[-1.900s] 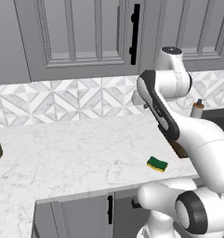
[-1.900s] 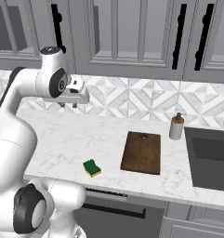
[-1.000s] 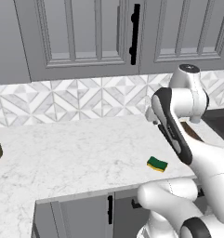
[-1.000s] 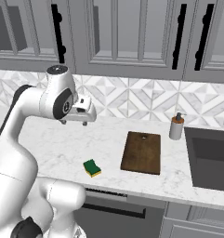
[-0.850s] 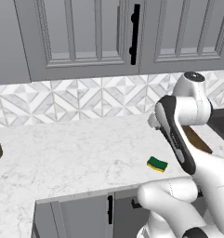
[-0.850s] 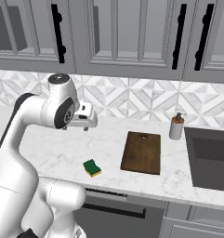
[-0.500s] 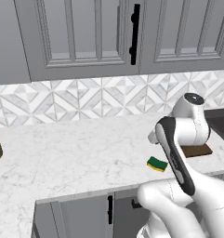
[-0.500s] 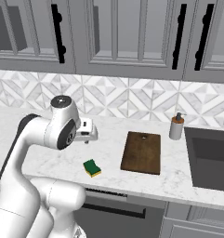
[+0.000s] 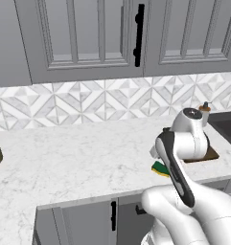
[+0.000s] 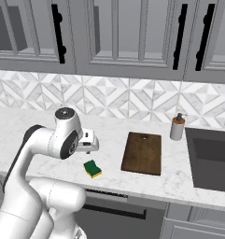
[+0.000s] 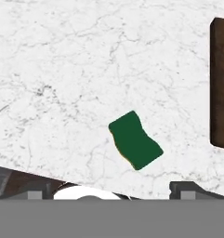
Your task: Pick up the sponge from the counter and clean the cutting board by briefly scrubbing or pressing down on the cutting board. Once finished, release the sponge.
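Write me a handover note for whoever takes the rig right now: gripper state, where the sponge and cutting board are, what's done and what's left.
Gripper: empty, above the counter, over and slightly behind the sponge; whether open or shut can't be told.
Sponge: untouched, green side up, near the counter's front edge.
Cutting board: flat on the counter to the sponge's right, apart from it; soap bottle behind its far right corner.
Done: approach only.
Left: descend, grasp sponge, carry to board, press or scrub, release.

The green-topped, yellow-based sponge [image 10: 92, 168] lies flat near the white marble bench's [image 10: 34, 123] front edge, apart from the flat dark brown cutting board [image 10: 143, 152].
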Robot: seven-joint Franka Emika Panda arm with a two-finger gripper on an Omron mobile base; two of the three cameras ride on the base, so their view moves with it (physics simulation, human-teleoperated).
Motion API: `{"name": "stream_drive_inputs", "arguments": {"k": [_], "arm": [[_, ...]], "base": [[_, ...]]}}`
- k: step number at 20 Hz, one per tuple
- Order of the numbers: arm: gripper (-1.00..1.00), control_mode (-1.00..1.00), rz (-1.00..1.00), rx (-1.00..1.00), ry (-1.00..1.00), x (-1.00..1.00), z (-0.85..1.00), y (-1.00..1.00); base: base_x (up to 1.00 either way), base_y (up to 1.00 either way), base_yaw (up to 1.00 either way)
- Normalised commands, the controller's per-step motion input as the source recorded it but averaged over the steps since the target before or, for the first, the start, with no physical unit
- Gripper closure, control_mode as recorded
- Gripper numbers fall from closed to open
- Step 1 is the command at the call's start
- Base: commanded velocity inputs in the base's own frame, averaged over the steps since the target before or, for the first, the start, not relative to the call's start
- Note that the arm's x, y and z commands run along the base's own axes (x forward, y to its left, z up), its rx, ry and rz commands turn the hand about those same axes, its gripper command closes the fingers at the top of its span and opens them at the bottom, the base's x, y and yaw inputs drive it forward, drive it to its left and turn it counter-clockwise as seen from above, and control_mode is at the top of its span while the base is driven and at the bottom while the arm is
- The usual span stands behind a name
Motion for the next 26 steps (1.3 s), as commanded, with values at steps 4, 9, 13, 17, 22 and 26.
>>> {"name": "stream_drive_inputs", "arguments": {"k": [4,9,13,17,22,26], "arm": [[-1.00,-1.00,0.00,-0.01,0.11,0.05,-0.45,-0.06],[-1.00,-1.00,0.00,-0.01,0.08,0.04,-0.44,0.00],[-1.00,-1.00,0.00,0.00,0.06,0.15,-0.36,-0.02],[-1.00,-1.00,0.00,0.00,0.05,0.22,-0.24,-0.08],[-1.00,-1.00,0.02,0.00,0.03,0.26,-0.27,-0.09],[-1.00,-1.00,0.08,-0.01,0.00,0.13,-0.36,-0.02]], "base": [[0.00,0.00,0.00],[0.00,0.00,0.00],[0.00,0.00,0.00],[0.00,0.00,0.00],[0.00,0.00,0.00],[0.00,0.00,0.00]]}}
